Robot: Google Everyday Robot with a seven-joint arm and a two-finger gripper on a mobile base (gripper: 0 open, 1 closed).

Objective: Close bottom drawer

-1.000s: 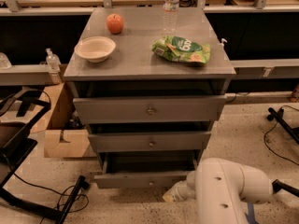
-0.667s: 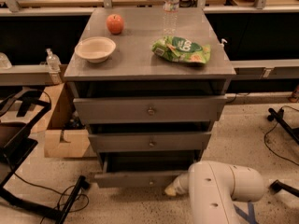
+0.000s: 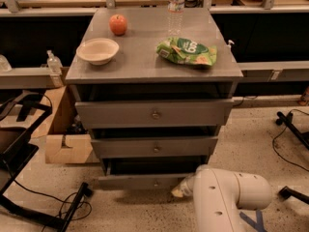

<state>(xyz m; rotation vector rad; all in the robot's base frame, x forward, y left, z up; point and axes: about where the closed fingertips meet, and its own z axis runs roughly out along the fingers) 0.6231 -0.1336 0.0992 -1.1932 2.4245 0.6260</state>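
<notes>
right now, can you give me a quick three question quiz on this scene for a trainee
1. True or false: a dark gap shows above the front panel of the narrow grey wooden bottom drawer.
2. Which thing on the grey cabinet top lies nearest its front left corner?
3. Where is the gripper? A) resting on the cabinet top B) low near the floor, by the bottom drawer's right end C) raised above the cabinet

Key: 1 true; 2 the round white bowl; 3 B
</notes>
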